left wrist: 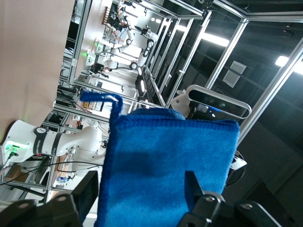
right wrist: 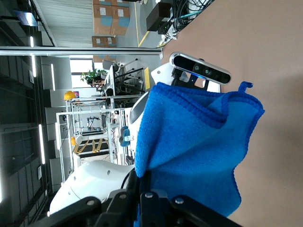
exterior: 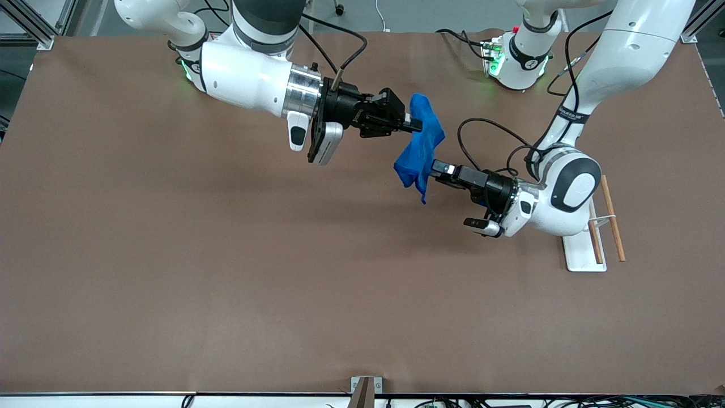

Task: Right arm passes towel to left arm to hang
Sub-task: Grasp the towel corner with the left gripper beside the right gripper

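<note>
The blue towel hangs in the air between the two grippers, above the middle of the table. My right gripper is shut on its upper part; in the right wrist view the towel fills the space ahead of the closed gripper, corner loop at its tip. My left gripper reaches the towel's lower part. In the left wrist view the towel lies between the spread fingers of the open gripper, which are not closed on it. The loop sticks out.
A hanging rack with two wooden bars on a white base stands at the left arm's end of the table, under the left arm's elbow. The brown table lies bare nearer the front camera.
</note>
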